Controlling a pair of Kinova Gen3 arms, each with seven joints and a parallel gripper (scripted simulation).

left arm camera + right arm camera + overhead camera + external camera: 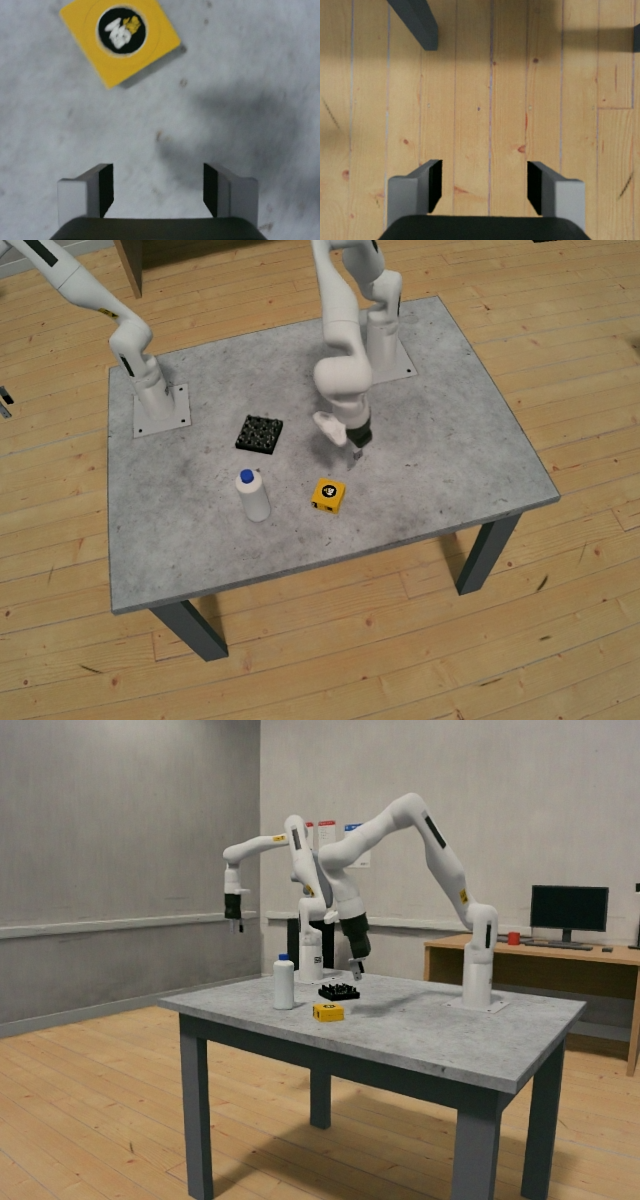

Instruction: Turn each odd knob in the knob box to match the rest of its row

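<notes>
We see even, moderate light, soft shadows on the counter (206, 550) (413, 1035) (40, 140), and blur in the left wrist view.

Top & ext. cams both see whole tabletop; wrist cams face down.

Knob box (258, 434) (337, 993): black, square, low, flat on the grey tabletop before me, knobs up. Knobs (260, 429) (338, 987) black too, standing in a packed grid, light flecks on top (marks too small to read). Can't tell which way any knob points.
</notes>
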